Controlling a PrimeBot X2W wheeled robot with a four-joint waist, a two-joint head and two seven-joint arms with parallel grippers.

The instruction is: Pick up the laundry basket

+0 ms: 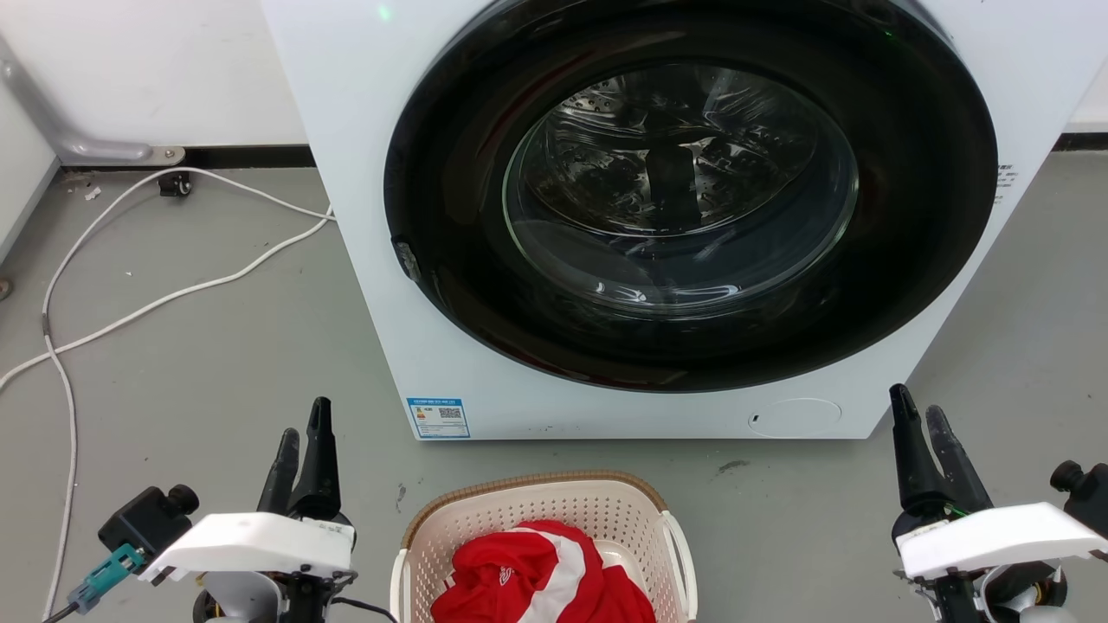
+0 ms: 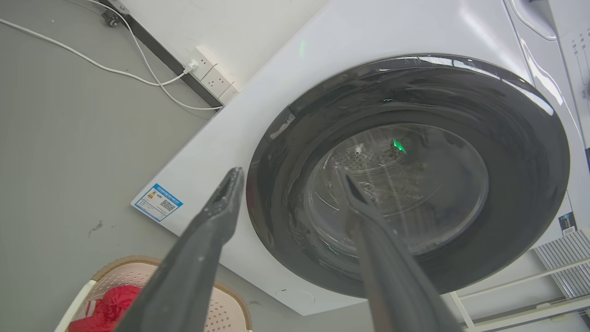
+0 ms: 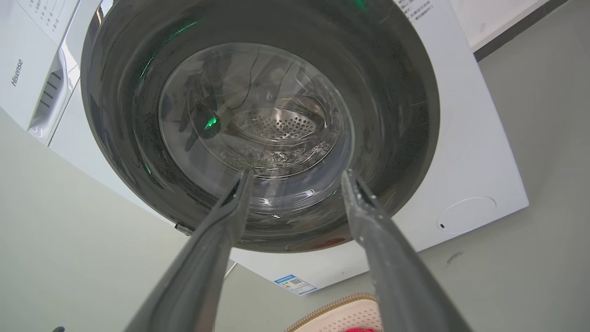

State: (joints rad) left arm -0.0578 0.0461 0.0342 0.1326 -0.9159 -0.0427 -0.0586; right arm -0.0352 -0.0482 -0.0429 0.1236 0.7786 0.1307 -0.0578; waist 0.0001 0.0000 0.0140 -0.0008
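at the far left a white cable (image 1: 130,303) loops over the grey floor (image 1: 216,363) toward the wall. the left end effector (image 1: 305,420) hangs at the lower left of the head view. its two dark fingers point up and are spread apart with nothing between them. the left wrist view shows the gap plainly against the washer's door. this end effector is off to the left of the laundry basket (image 1: 528,484) and does not touch it. the basket sits on the floor at the bottom centre, just in front of the washing machine (image 1: 363,260), with its brown rim toward the machine and a white handle (image 1: 679,554) on its right side. a red garment with a white stripe (image 1: 528,571) lies inside it. a blue label (image 1: 438,418) is stuck near the machine's lower left corner. the round dark door (image 1: 692,355) is closed, and the steel drum shows through the glass. the right end effector (image 1: 919,402) hangs at the lower right, well apart from the basket. its fingers are likewise released and empty, near the machine's right corner.
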